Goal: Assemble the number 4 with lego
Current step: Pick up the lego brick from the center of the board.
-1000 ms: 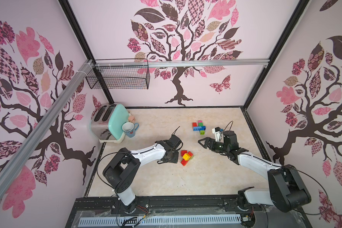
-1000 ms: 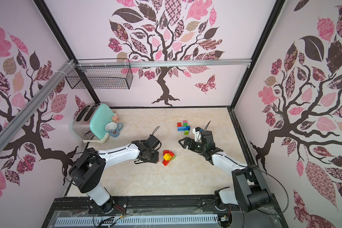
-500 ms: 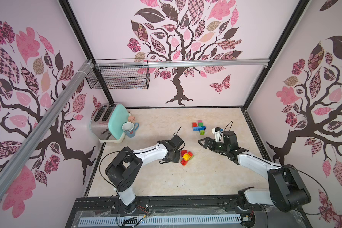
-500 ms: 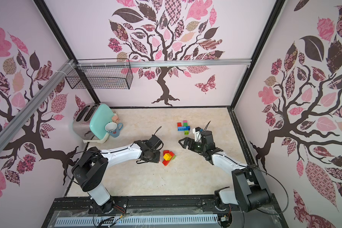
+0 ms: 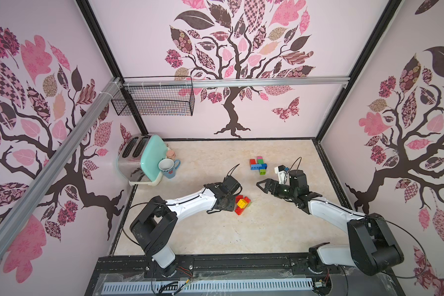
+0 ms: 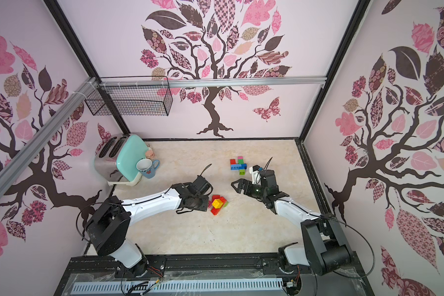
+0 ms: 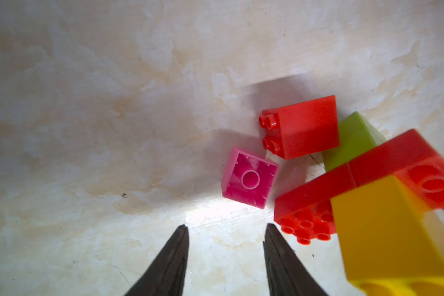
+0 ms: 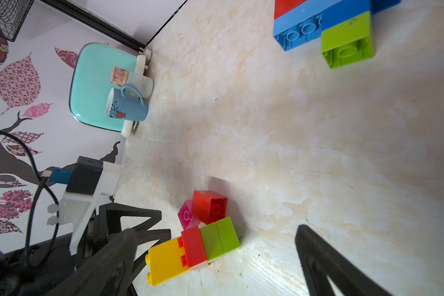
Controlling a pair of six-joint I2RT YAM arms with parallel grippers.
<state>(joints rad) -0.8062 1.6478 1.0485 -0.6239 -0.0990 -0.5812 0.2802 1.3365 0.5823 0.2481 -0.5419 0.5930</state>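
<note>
A loose pile of lego (image 5: 242,203) (image 6: 218,203) lies mid-table: a yellow brick (image 7: 385,230) on red bricks (image 7: 310,205), a green brick (image 7: 354,138), a separate red brick (image 7: 305,125) and a pink brick (image 7: 249,178) lying upside down. My left gripper (image 7: 226,229) (image 5: 228,202) hangs just left of the pile, open, nothing between its fingers; the pink brick is a short way ahead of the tips. A joined lego cluster (image 5: 259,166) (image 8: 323,23) of red, blue, green and pink lies farther back. My right gripper (image 5: 262,184) (image 8: 215,230) hovers wide open right of the pile.
A mint toaster (image 5: 141,159) stands at the back left with a blue mug (image 5: 168,167) and a small corked jar (image 5: 170,153) beside it. A wire basket (image 5: 154,100) hangs on the back wall. Walls close in on three sides.
My left arm has edged slightly toward the pile and its jaws are as far open as before. The right arm and the bricks have not moved.
</note>
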